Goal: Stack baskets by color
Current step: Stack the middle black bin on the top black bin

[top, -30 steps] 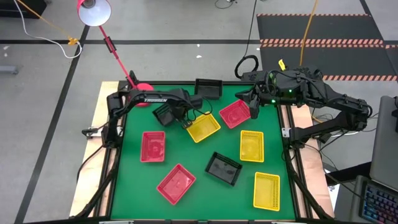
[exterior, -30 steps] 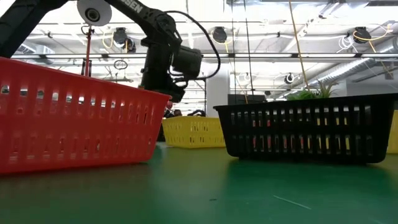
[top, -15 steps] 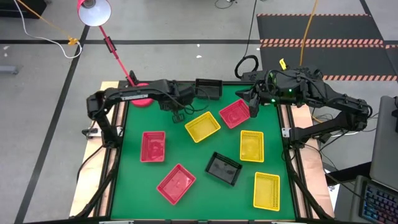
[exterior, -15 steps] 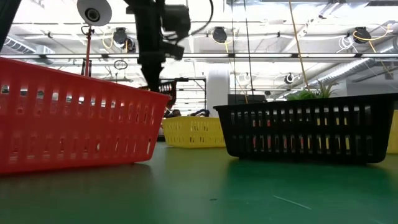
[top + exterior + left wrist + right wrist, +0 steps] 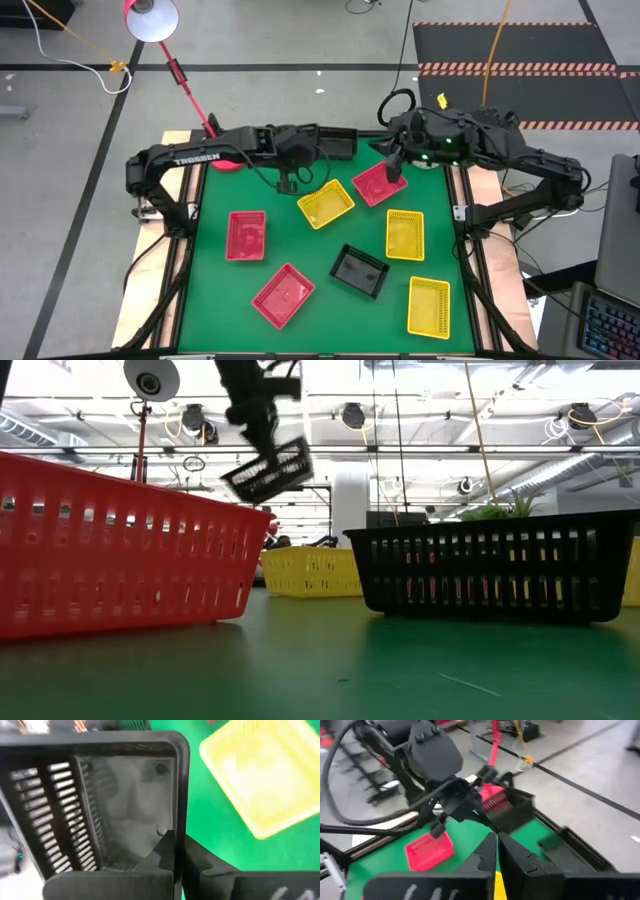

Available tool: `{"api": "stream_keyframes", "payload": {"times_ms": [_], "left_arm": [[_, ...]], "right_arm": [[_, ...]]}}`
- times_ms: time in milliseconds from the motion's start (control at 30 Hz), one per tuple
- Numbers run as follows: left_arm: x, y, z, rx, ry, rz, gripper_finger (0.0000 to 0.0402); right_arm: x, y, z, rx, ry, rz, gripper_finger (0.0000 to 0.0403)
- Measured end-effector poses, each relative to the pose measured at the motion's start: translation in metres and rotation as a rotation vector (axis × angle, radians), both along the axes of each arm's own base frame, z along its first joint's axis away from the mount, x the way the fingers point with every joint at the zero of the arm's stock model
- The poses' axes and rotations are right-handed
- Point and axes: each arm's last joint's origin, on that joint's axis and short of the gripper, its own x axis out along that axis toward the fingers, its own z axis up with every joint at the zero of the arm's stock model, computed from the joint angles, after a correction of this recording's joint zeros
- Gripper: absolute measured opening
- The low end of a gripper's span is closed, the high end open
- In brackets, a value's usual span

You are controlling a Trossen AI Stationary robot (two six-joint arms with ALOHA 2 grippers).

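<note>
My left gripper (image 5: 180,847) is shut on a black basket (image 5: 268,468), which hangs tilted high over the far part of the green table (image 5: 210,300). Another black basket (image 5: 345,140) rests at the far edge, and a third one (image 5: 360,270) lies near the middle. Red baskets (image 5: 378,183) (image 5: 246,235) (image 5: 283,295) and yellow baskets (image 5: 327,204) (image 5: 404,234) (image 5: 429,306) lie singly on the mat. My right gripper (image 5: 393,170) hovers shut and empty, high above the far red basket. My left gripper pinches one side wall of the black basket at its rim (image 5: 181,820), one finger (image 5: 167,842) inside the basket and the other outside. The fingers slant down from the table's left. The basket is lifted clear and tilted, its side wall (image 5: 270,470) facing the near edge.
A pink-red lamp base (image 5: 230,160) with its slanting stem stands at the table's far left corner, close beside my left arm. In the low view a red basket (image 5: 120,550) and a black basket (image 5: 495,565) stand close to the camera.
My left gripper has risen and swung toward the far edge while rolling, carrying the black basket off the table. The basket now hangs tilted, high in the air. My right gripper has drifted slightly toward the table's left above the far red basket.
</note>
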Motion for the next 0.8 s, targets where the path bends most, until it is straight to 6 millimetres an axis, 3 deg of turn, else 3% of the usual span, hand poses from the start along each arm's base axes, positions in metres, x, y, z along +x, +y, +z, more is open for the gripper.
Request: {"api": "stream_keyframes", "payload": {"times_ms": [233, 533, 800], "left_arm": [[0.018, -0.010, 0.027, 0.054, -0.203, -0.040, 0.0004], [0.027, -0.024, 0.034, 0.016, -0.313, -0.064, 0.0006], [0.035, -0.028, 0.026, -0.024, -0.325, -0.030, 0.0009]], "right_arm": [[0.025, -0.005, -0.009, -0.036, 0.007, 0.047, 0.0069], [0.036, -0.007, -0.014, -0.145, 0.057, 0.096, 0.0139], [0.044, -0.008, -0.028, -0.190, 0.172, 0.192, 0.0157]]}}
